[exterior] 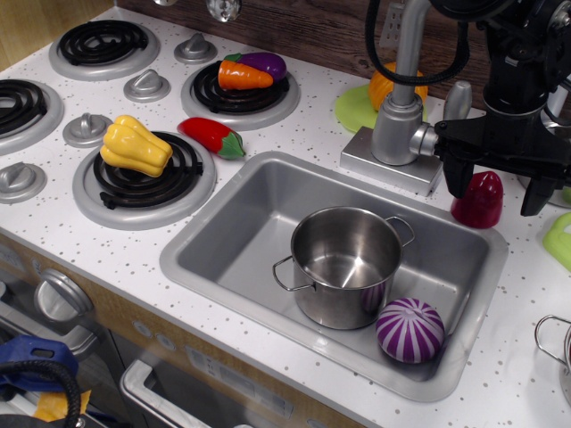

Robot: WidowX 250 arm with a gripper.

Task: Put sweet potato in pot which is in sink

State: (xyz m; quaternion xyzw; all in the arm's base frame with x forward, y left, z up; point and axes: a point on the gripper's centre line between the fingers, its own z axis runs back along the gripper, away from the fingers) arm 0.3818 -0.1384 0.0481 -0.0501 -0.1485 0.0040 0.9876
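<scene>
One view: that's all I've got, looking down across the table (294,120) from the front.
Nearest stuff: second steel pot (558,348) poking in at the right edge, mostly just its wire handle showing.
Striped ball: purple-and-white ball (409,329) sitting in the sink's front right corner, touching the pot's side.
Pot: shiny pot (346,266) upright in the middle of the sink, nothing inside it, one loop handle toward the front left, the other toward the back right.
Sink: grey sink (241,214) set into the table, only the pot and the ball in it.
Stove side: yellow pepper (136,145) on the near burner, red pepper with green stem (212,135) lying on the table between burners, carrot (244,76) and purple eggplant (264,62) together on the far burner.
Sweet potato: dark red sweet potato (479,199) standing on the table just past the sink's back right rim, outside the sink.
My fingers (496,186): spread wide, one on each side of the sweet potato, not squeezing it, holding nothing.
Faucet: grey faucet (399,116) just to the side of my fingers, behind the sink.
Way back: orange thing on a green plate (357,109) behind the faucet, mostly hidden, can't tell what it is.
</scene>
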